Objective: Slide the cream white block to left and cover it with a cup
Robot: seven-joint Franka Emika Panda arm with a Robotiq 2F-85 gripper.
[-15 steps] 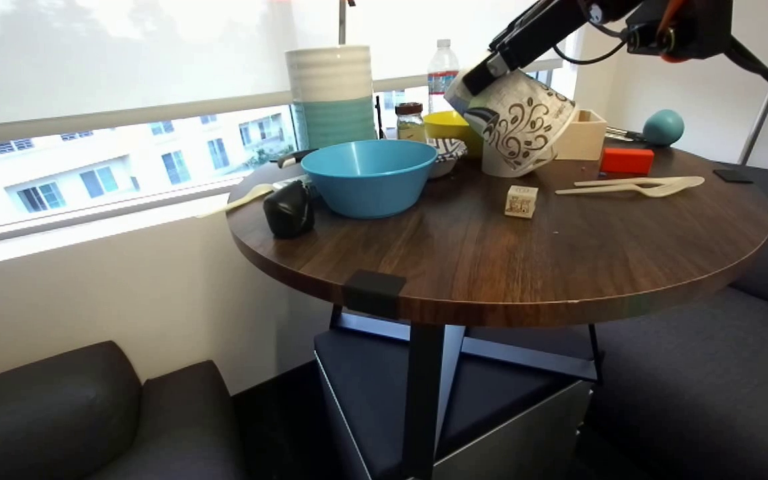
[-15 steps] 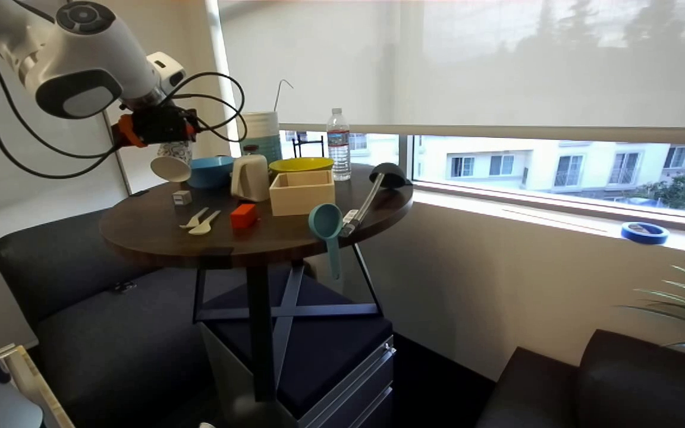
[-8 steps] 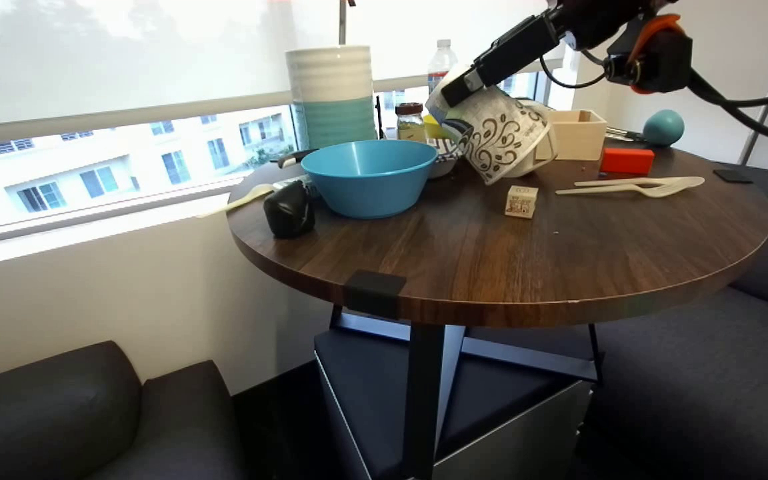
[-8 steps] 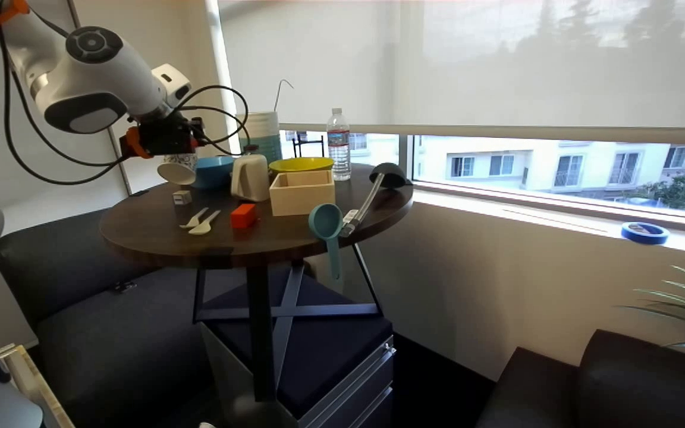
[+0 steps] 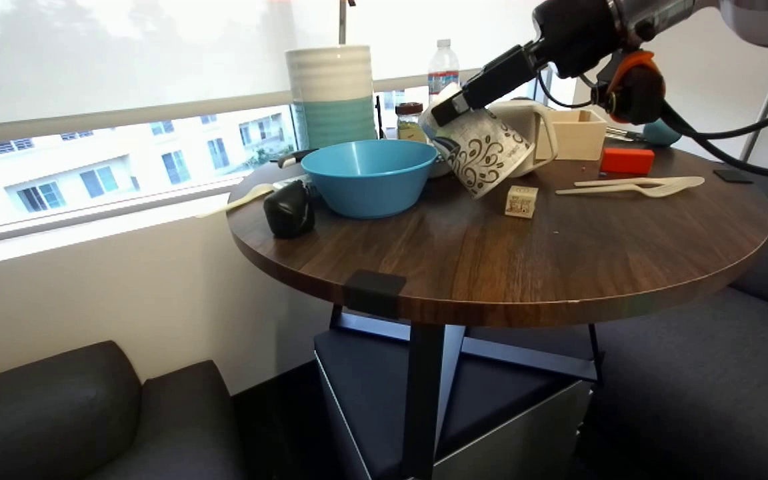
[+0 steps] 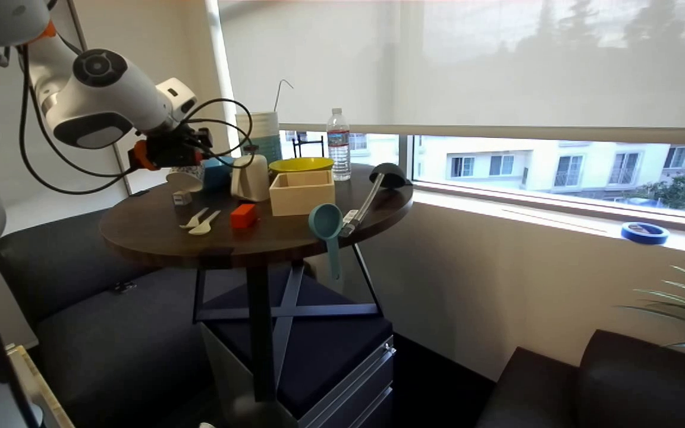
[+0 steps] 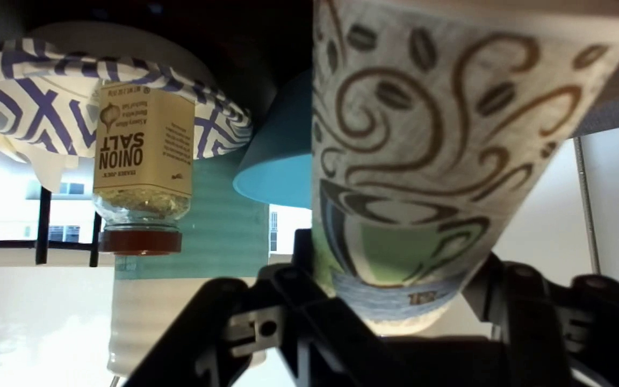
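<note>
The cream white block [image 5: 521, 201] sits on the round table; it also shows in an exterior view [image 6: 182, 198] and is out of view in the wrist view. The cup [image 5: 484, 155] is tilted, its mouth facing down toward the block's side. It also shows in an exterior view [image 6: 192, 177] and fills much of the wrist view [image 7: 417, 140]. My gripper [image 5: 452, 109] is shut on the cup near its base, with a finger on each side in the wrist view [image 7: 398, 263]. The cup's rim is low beside the block, apart from it; whether it touches the table I cannot tell.
A blue bowl [image 5: 367, 180] stands close to the cup. A handled white jug [image 5: 544, 137], a wooden box [image 6: 302, 193], a red block [image 5: 627, 161] and plastic cutlery [image 5: 651, 188] are around. A patterned bowl [image 7: 6, 115] and a salt jar [image 7: 143, 161] are near the gripper.
The gripper has carried the tilted cup lower and closer to the blue bowl, uncovering the white jug behind it. The block has not moved.
</note>
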